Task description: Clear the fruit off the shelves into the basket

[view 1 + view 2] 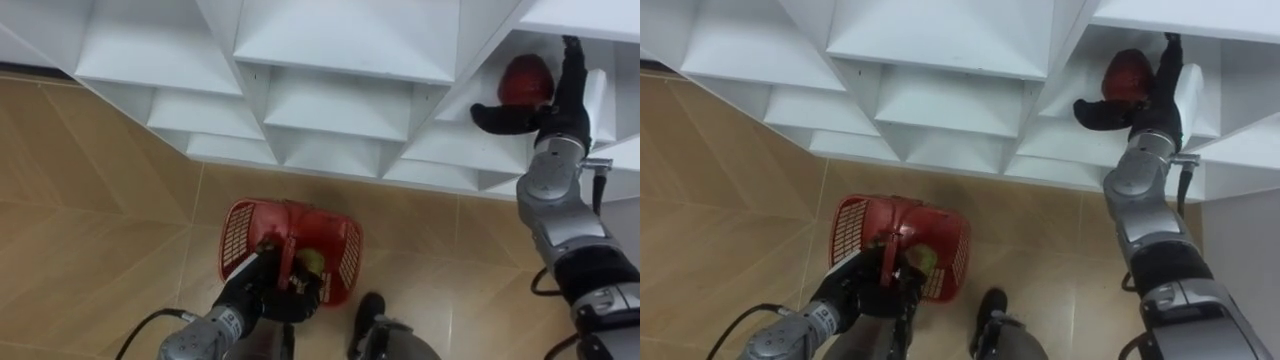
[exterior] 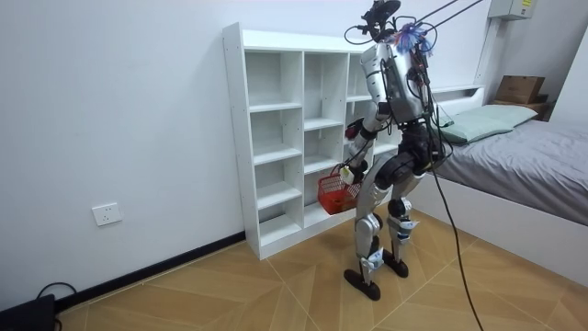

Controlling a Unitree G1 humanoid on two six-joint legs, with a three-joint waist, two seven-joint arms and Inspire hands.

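**Right hand at the red fruit, basket hanging low on the left**

From my station I saw the robot standing upright on the wood floor (image 1: 90, 200), close in front of the white closet (image 1: 330, 50), with the bed (image 2: 533, 165) behind it toward the room view's right.

Its right arm reached up into an open compartment in the closet's right-hand column. The red fruit (image 1: 525, 78) sat on that shelf, inside the compartment. The right hand (image 1: 555, 112) was against it. The fingers (image 1: 572, 60) ran up along the fruit's right side and the thumb stretched out to the left beneath it. That hand had not yet closed on the fruit and was only lying against it.

The left arm hung down at the robot's side. The left hand (image 1: 262, 288) had its fingers curled round the handle of the red basket (image 1: 240, 235). The basket hung tilted above the floor, just off the closet's bottom front edge, with its mesh walls showing toward the camera. A green fruit (image 1: 312, 262) lay inside the basket, just beside the holding hand.

The other compartments I could see from the head camera were bare white shelves.
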